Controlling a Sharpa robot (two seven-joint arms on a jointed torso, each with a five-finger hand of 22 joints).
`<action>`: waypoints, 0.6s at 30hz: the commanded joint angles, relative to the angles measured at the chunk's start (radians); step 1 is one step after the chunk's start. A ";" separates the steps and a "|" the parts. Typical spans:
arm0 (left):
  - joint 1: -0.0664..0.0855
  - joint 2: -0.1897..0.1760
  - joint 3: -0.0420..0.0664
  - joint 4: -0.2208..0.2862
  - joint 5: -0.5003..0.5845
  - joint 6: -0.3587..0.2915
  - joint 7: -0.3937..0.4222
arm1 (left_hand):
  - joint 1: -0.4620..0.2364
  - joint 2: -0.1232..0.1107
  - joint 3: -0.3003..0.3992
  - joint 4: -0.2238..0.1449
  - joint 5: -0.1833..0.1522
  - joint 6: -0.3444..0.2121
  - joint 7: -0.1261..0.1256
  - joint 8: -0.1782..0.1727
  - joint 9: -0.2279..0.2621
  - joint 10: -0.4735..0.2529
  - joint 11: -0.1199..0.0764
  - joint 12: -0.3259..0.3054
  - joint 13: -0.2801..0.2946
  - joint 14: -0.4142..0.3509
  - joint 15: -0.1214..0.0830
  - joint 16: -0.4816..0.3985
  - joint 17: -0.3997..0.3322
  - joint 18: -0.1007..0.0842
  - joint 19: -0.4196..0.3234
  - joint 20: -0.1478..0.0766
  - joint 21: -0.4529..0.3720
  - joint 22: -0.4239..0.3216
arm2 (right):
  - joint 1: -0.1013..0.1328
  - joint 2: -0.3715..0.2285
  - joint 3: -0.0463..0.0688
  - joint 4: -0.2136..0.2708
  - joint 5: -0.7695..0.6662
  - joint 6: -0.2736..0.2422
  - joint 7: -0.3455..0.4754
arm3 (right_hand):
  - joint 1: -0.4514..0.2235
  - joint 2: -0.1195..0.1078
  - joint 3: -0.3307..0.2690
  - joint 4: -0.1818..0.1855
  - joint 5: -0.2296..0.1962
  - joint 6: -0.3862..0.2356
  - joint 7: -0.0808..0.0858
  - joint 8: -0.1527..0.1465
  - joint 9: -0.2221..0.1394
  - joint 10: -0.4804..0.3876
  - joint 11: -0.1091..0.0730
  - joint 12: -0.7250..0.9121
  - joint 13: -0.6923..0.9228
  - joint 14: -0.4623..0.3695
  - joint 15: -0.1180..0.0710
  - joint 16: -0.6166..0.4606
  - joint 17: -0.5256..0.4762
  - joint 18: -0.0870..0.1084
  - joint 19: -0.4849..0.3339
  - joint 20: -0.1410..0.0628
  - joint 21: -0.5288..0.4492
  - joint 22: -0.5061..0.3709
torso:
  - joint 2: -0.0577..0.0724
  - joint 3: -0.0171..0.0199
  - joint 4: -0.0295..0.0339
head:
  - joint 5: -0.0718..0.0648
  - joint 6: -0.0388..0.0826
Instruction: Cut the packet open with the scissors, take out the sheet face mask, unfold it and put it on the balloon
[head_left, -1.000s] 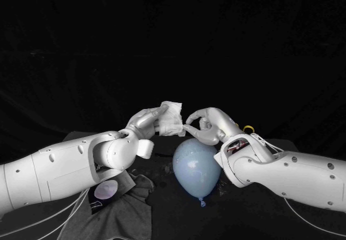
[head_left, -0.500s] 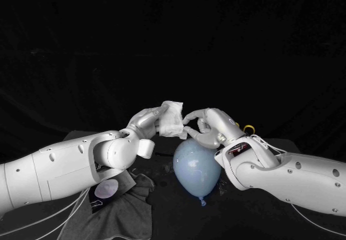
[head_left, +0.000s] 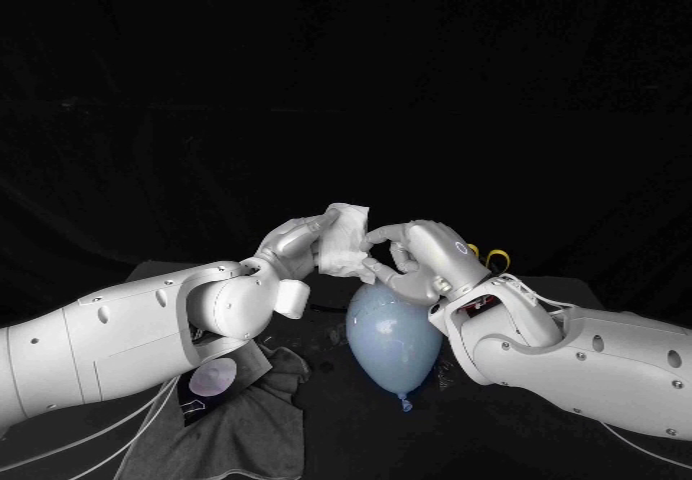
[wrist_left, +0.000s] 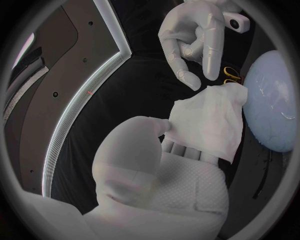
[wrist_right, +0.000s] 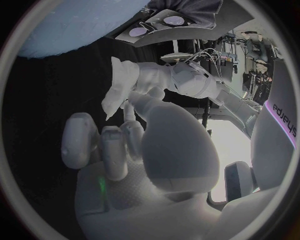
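white sheet face mask (head_left: 343, 238) held in left hand (head_left: 289, 246) | right hand (head_left: 418, 262) edged closer, fingers curled, grip unclear

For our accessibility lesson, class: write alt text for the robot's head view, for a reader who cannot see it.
A robot's silver left hand holds a folded white sheet face mask above a pale blue balloon on a black table; its silver right hand curls close beside the mask's edge.
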 joint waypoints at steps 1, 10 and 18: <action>0.002 0.001 0.002 0.005 0.001 0.028 0.000 | 0.001 0.007 -0.004 0.001 0.002 -0.006 0.037 0.004 0.001 -0.007 0.001 -0.002 -0.001 -0.008 -0.001 -0.002 -0.001 0.010 0.005 0.000 0.003 0.001 | -0.001 0.003 0.000 -0.003 -0.035 -0.005 0.004 | -0.009 -0.002 0.000 -0.004 -0.005 -0.001 0.006 -0.007 -0.003 0.008 0.006 0.001 0.154 0.105 0.008 0.003 0.263 0.003 0.000 0.006 0.001 0.047 | 0.000 0.0001 0.0013 | -0.001 0.000; 0.002 0.001 0.002 0.012 0.003 0.036 0.000 | 0.003 0.008 -0.006 -0.001 0.002 -0.008 0.038 0.007 0.002 -0.008 0.001 -0.002 -0.001 -0.008 -0.002 -0.001 -0.001 0.010 0.017 -0.002 0.005 0.000 | -0.002 0.009 0.000 -0.017 -0.038 0.029 -0.023 | -0.017 -0.004 -0.001 -0.005 -0.019 -0.001 0.008 -0.015 -0.009 0.005 0.008 -0.002 0.152 0.105 0.010 0.003 0.263 0.004 -0.001 0.008 -0.001 0.047 | 0.000 -0.0010 0.0002 | 0.000 -0.001; 0.002 0.001 0.002 0.018 0.010 0.040 0.003 | 0.004 0.009 -0.006 -0.002 0.002 -0.010 0.039 0.008 0.002 -0.009 0.001 -0.002 -0.001 -0.007 -0.003 -0.001 -0.001 0.010 0.022 -0.003 0.006 0.000 | -0.002 0.012 0.000 -0.023 -0.043 0.057 -0.039 | -0.026 -0.005 -0.005 -0.002 -0.021 0.005 0.008 -0.016 -0.012 0.005 0.008 -0.001 0.152 0.105 0.011 0.003 0.263 0.004 -0.001 0.010 -0.001 0.048 | 0.000 -0.0002 0.0005 | 0.001 -0.001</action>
